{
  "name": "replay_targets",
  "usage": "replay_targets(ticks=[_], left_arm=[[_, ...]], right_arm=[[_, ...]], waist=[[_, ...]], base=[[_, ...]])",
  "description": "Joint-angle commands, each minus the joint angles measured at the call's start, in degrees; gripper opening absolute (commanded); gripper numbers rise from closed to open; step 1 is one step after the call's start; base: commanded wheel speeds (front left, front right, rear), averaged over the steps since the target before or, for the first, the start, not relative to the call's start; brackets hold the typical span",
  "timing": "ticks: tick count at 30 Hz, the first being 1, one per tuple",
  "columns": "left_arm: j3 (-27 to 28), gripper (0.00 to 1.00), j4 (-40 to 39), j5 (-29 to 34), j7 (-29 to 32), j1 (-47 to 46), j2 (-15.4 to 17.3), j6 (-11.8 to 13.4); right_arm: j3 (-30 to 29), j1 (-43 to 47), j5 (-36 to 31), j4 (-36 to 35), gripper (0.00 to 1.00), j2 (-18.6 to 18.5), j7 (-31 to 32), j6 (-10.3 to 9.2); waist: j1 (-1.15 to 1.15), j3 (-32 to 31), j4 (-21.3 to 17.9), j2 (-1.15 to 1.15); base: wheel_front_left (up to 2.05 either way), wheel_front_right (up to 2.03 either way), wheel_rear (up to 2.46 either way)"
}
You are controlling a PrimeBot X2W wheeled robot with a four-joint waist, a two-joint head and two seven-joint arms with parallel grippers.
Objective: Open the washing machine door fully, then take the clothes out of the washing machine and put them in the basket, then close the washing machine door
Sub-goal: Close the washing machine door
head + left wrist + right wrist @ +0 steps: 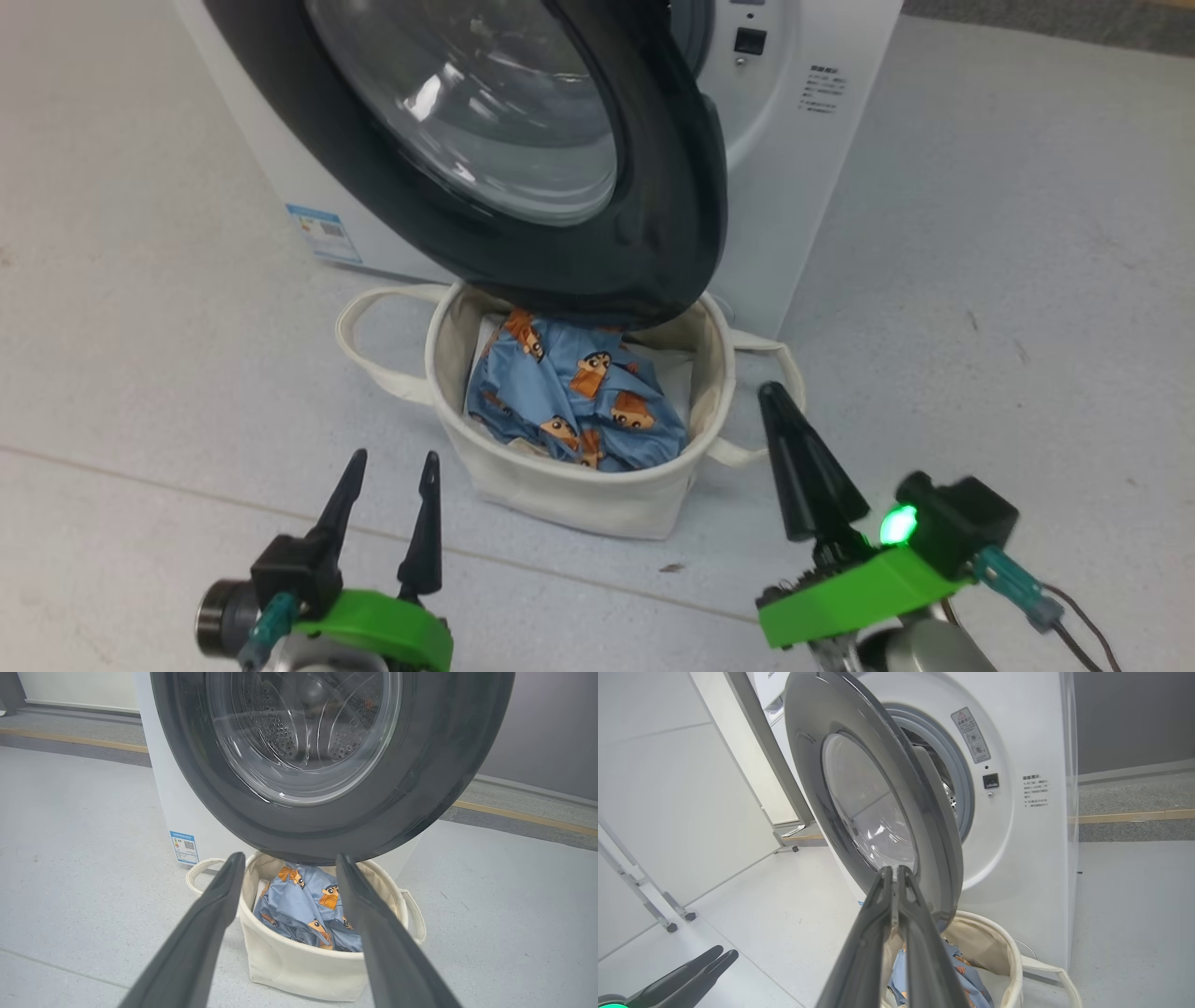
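Note:
The washing machine (794,215) stands white at the top of the head view. Its door (653,233), a glossy black rim around a glass bowl, is swung out and hangs over the basket (569,495). The light-blue clothes (579,401) with orange faces lie inside the cream basket. My left gripper (394,459) is open and holds nothing, left of and in front of the basket. My right gripper (773,392) is shut on nothing, just right of the basket's rim. The left wrist view shows the door (327,830), clothes (303,905) and basket (299,966) beyond the open fingers (205,924). The right wrist view has the door (812,774) edge-on.
A grey rubber drum ring (959,779) shows behind the door. A blue label (184,848) sits low on the washer's side. A metal frame on castors (668,924) stands at the left of the right wrist view. Grey floor surrounds the basket, with a yellow-edged kerb (523,816) behind.

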Motion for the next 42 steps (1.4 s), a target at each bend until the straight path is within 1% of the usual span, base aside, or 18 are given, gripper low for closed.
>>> replay_targets(ticks=[1,7,12,16,24,42], left_arm=[[1.48,1.00,-1.37,0.93,-0.51,-2.72,-0.03,-0.40],[0.25,1.00,-0.90,0.65,-0.51,-4.66,-0.25,-0.27],[-2.16,1.00,-1.41,-3.20,-0.51,-6.57,-0.28,0.13],[-4.16,1.00,-1.42,-3.75,-0.51,-8.52,-0.29,1.17],[-6.31,1.00,-1.49,-4.17,-0.51,-10.67,-0.30,2.13],[-8.35,1.00,-2.85,-4.58,-0.51,-13.33,-0.30,3.57]], right_arm=[[2.18,-2.72,-0.90,-1.69,0.00,0.17,-0.71,0.05],[5.42,-8.19,-2.85,0.49,0.00,0.17,-0.71,0.05],[5.89,-13.50,-2.99,3.08,0.00,-0.43,-0.71,0.05],[4.19,-18.62,-2.66,6.63,0.00,-1.24,-0.71,0.05],[1.51,-25.77,-1.53,12.72,0.00,-2.36,-0.71,0.05],[-4.31,-36.21,1.61,18.91,0.00,-5.43,-0.71,0.05]], waist=[[0.00,0.78,0.60,0.00],[0.00,3.24,2.43,0.00],[0.00,6.29,3.76,0.00],[0.00,9.10,4.78,0.00],[0.00,12.89,5.74,0.00],[0.00,18.06,7.39,0.00]], base=[[0.00,0.00,0.00],[0.00,0.00,0.00],[0.00,0.00,0.00],[0.00,0.00,0.00],[0.00,0.00,0.00],[0.00,0.00,0.00]])
